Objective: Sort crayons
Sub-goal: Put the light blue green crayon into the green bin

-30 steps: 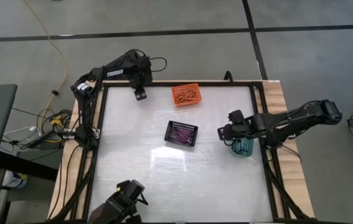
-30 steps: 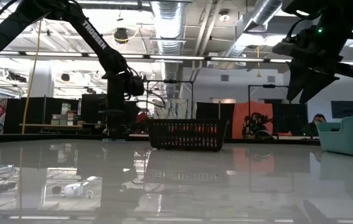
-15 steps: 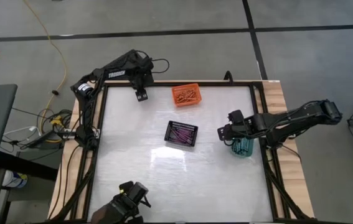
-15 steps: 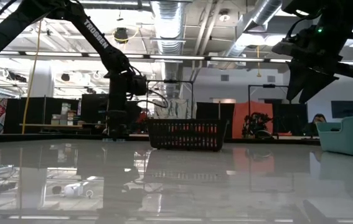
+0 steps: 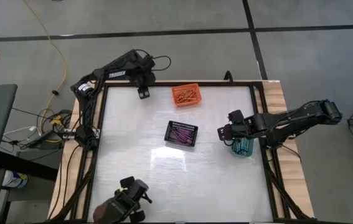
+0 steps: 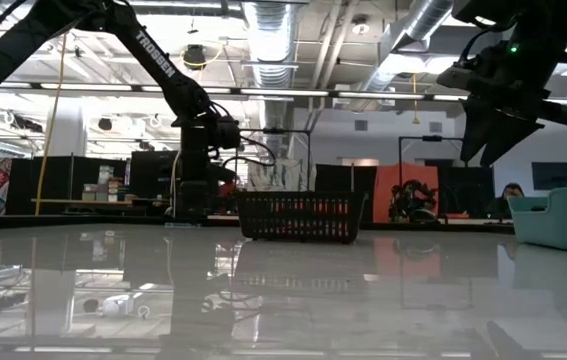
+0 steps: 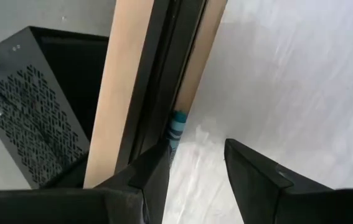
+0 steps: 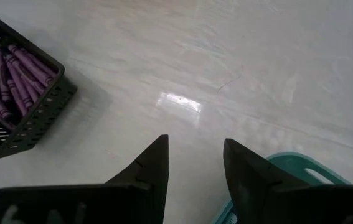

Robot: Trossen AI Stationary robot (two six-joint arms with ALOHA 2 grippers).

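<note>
The left pincer [image 7: 196,163], fingers spread and empty, hovers at the desk's [image 5: 213,168] far edge just short of a teal-blue crayon [image 7: 175,129] against the frame, while the right pincer [image 8: 195,163], also spread, hangs beside the teal basket [image 5: 243,147].

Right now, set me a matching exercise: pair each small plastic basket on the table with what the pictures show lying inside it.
Things:
1. small orange mesh basket
2. small black mesh basket
3. small teal basket

Contents:
A. purple crayons
B. teal-blue crayons
C. orange-red crayons

Pairs: 1-C, 2-A, 3-B
</note>
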